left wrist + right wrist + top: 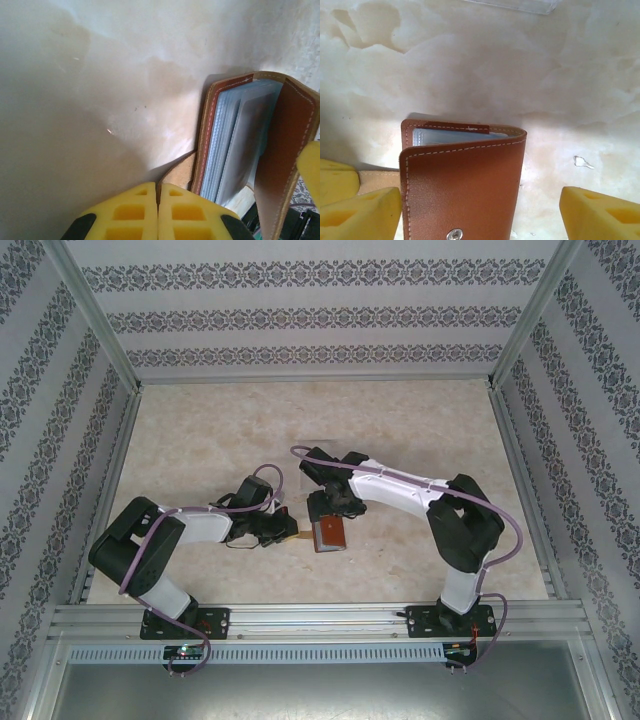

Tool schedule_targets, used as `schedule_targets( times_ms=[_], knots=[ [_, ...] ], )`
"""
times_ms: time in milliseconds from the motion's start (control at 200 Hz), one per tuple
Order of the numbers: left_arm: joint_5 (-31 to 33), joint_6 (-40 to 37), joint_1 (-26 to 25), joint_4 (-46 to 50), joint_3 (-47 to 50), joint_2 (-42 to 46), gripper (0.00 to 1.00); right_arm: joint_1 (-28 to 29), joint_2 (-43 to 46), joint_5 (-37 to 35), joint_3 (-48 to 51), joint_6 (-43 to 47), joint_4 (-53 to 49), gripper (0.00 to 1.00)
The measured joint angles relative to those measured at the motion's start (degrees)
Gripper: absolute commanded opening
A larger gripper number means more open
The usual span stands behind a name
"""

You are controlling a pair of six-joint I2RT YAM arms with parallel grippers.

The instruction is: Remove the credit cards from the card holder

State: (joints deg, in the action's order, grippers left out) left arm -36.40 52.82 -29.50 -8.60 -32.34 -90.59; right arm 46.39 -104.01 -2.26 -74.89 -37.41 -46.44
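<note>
Reddish-brown leather marks the card holder (465,165), which lies half folded on the pale tabletop (470,65) between the two arms. Its tan strap tab (181,171) appears to be pinched by the left claw (158,197), whose fingers are pressed together, presumably so that the holder is anchored against sliding. The right claw (477,205) is spread, one finger to each side of the upper leaf, apparently so that the leaf can be gripped and lifted. The credit cards (250,130) are judged to be lodged in the greyish pockets, none yet drawn out.
</note>
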Motion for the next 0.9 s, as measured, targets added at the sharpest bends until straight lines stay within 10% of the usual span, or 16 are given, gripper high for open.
schedule_targets(
  times_ms=[904],
  knots=[
    [2.4,0.0,0.0,4.8,-0.6,1.7,0.06,-6.9,12.6,4.2,13.0,0.4,1.5,0.16]
  ],
)
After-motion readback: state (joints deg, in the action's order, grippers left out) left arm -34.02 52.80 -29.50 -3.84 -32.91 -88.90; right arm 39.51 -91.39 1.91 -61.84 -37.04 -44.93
